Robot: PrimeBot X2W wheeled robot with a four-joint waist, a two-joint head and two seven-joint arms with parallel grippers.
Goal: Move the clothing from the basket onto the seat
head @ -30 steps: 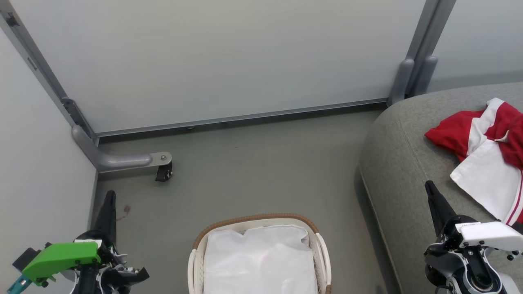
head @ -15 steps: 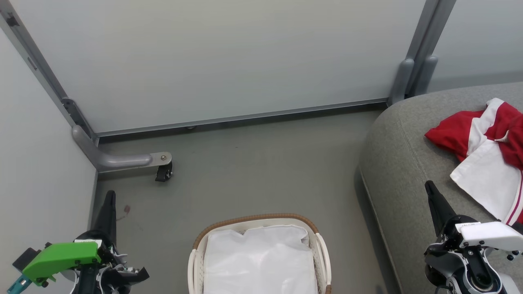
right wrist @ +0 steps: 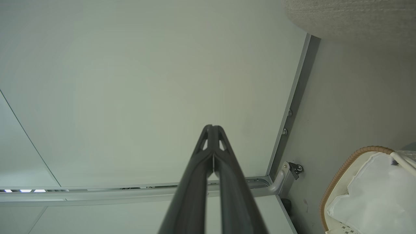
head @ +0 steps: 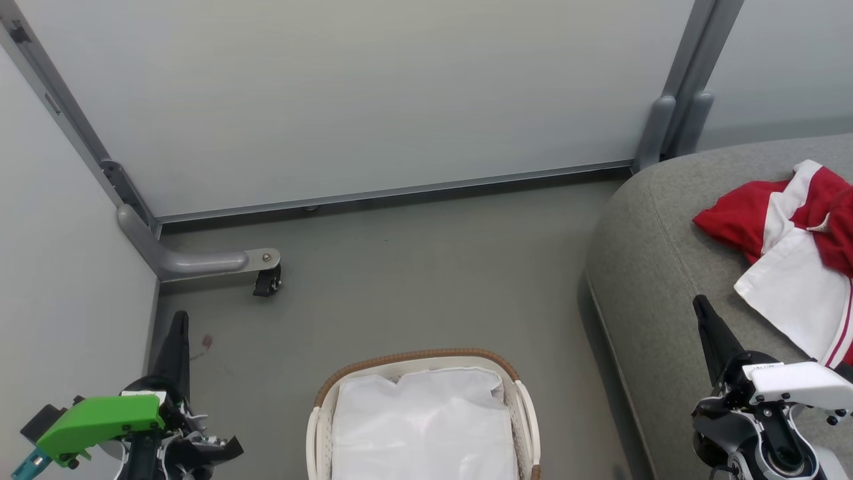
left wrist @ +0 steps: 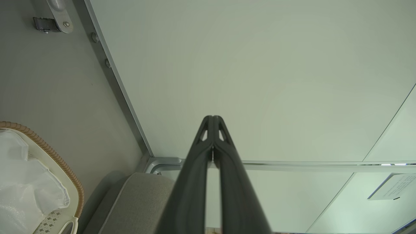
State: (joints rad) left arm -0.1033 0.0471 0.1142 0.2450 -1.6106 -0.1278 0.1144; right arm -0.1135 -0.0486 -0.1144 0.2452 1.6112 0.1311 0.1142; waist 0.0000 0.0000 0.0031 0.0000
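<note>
Clothing (head: 793, 247) in red and white heaped on the grey seat (head: 653, 267) at three o'clock, basket (head: 416, 357) on the floor (head: 400, 280) at six o'clock with white liner (head: 426, 427) inside, left pincer (head: 178, 316) at eight o'clock pressed together and empty, right pincer (head: 698, 303) at four o'clock likewise together and empty

No text legible anywhere, white notice (left wrist: 391, 189) at lower right of the left wrist view, printed lines too small to read, small label (head: 764, 367) at lower right of the head view, characters blurred
</note>
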